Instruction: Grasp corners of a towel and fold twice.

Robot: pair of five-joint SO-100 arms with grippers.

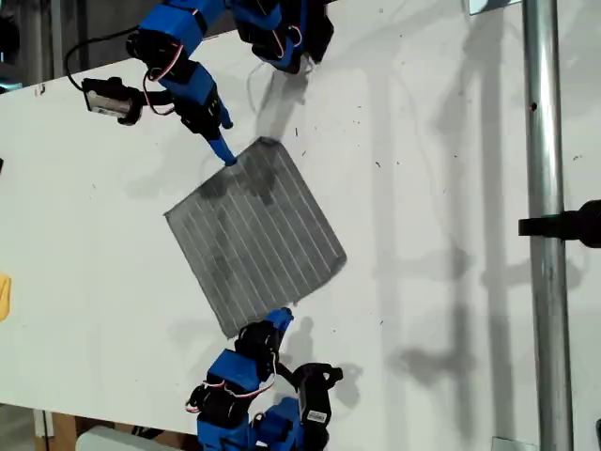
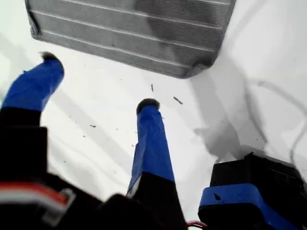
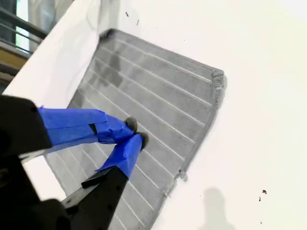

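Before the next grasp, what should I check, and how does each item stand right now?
1. Towel flat on the table: ok.
2. My first pincer open: ok.
3. It is at a corner: not ok; its fingertips are over bare table, short of the towel's edge.
4. My second pincer open: not ok; shut.
5. It is at a corner: not ok; it is over the striped face.
6. Cloth pinched in it: not ok; it is empty.
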